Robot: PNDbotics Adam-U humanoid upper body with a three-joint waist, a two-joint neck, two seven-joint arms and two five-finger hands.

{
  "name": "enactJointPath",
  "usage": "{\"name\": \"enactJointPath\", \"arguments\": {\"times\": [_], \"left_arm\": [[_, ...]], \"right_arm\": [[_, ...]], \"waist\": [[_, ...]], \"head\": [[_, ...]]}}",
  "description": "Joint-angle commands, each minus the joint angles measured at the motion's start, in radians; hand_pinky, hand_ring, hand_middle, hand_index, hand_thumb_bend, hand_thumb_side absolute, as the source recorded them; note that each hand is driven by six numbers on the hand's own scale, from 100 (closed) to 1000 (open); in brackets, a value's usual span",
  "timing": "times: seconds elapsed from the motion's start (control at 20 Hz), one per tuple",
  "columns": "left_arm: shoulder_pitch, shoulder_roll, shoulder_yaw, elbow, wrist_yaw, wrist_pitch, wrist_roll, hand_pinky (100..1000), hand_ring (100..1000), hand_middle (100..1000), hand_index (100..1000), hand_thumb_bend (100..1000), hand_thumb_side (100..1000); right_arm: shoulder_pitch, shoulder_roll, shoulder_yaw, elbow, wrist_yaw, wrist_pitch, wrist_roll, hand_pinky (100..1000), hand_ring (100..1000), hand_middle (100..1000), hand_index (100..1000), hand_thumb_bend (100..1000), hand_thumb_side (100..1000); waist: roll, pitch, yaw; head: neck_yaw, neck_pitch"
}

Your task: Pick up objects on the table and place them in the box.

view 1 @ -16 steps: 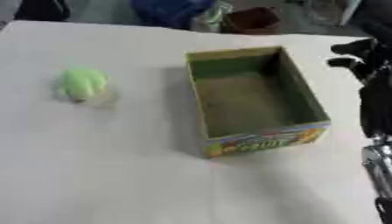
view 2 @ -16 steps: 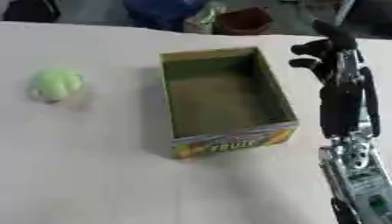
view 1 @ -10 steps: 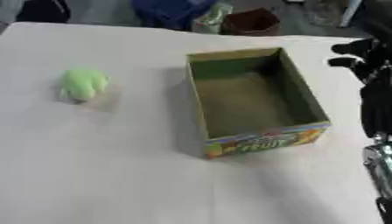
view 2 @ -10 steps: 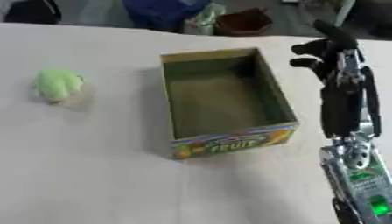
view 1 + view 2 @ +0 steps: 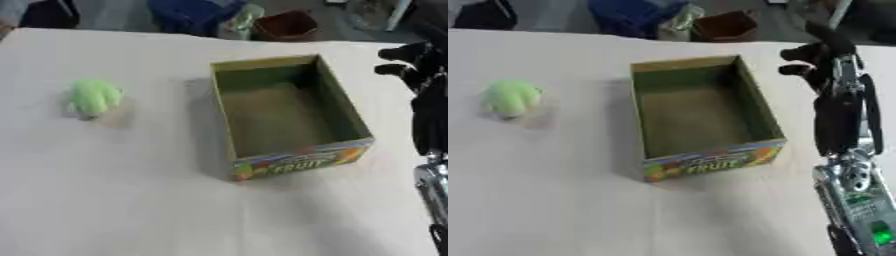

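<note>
Fingers of the black right hand [image 5: 814,59] look partly curled and hold nothing, although they are dark and I cannot separate them well; the hand hangs beside the far right corner of the open cardboard box with the colourful fruit label [image 5: 710,164]. The left hand does not show in either view. The box seems empty inside, so I judge the task is only at its beginning. The one object to pick that I see is the small light-green soft lump [image 5: 92,97], which lies on the white table [image 5: 131,200] well apart from the box, on its left side. The main risk comes from this layout: if the right arm reaches for the lump, it must cross over the box, and the forearm could knock the thin wall and push the box askew. The lump also looks rounded and soft, so it may roll away or slip from a shallow pinch.
</note>
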Motion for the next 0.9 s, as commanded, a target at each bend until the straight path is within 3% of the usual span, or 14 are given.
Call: {"name": "enactJointPath", "arguments": {"times": [0.05, 0.2, 0.4, 0.6, 0.8, 0.85, 0.9], "left_arm": [[-0.027, 0.119, -0.019, 0.034, -0.164, -0.003, 0.039, 545, 577, 605, 781, 100, 644], [-0.05, 0.21, -0.056, 0.106, -0.304, -0.013, 0.069, 552, 595, 635, 819, 104, 678], [-0.074, 0.322, -0.111, 0.214, -0.449, -0.03, 0.067, 550, 608, 667, 856, 173, 707], [-0.103, 0.413, -0.171, 0.314, -0.56, -0.039, 0.048, 578, 641, 735, 925, 126, 662], [-0.129, 0.465, -0.237, 0.416, -0.614, -0.09, -0.105, 643, 715, 807, 990, 100, 681], [-0.135, 0.471, -0.245, 0.436, -0.614, -0.106, -0.152, 650, 724, 815, 995, 131, 674], [-0.139, 0.475, -0.251, 0.454, -0.613, -0.118, -0.199, 652, 728, 817, 994, 156, 730]], "right_arm": [[-0.01, -0.028, -0.003, -0.02, 0.003, -0.001, 0.004, 632, 705, 548, 856, 100, 1000], [-0.011, -0.031, -0.004, -0.02, 0.001, -0.002, 0.004, 632, 704, 549, 855, 100, 1000], [-0.012, -0.034, -0.003, -0.02, -0.001, -0.003, 0.006, 632, 704, 549, 854, 100, 1000], [-0.012, -0.037, -0.002, -0.02, -0.003, -0.003, 0.008, 632, 704, 549, 853, 100, 1000], [-0.013, -0.039, 0.001, -0.02, -0.003, -0.003, 0.011, 632, 704, 549, 854, 100, 1000], [-0.013, -0.04, 0.001, -0.02, -0.002, -0.003, 0.011, 632, 705, 549, 854, 100, 1000], [-0.013, -0.04, 0.001, -0.02, -0.002, -0.002, 0.012, 632, 705, 549, 854, 100, 1000]], "waist": [[0.005, -0.021, 0.0], [0.007, -0.027, 0.002], [0.009, -0.035, 0.004], [0.01, -0.038, 0.004], [0.009, -0.036, 0.0], [0.009, -0.035, -0.002], [0.008, -0.034, -0.003]], "head": [[0.004, 0.006], [0.005, 0.004], [0.006, 0.003], [0.005, 0.002], [-0.003, 0.005], [-0.007, 0.006], [-0.011, 0.006]]}}
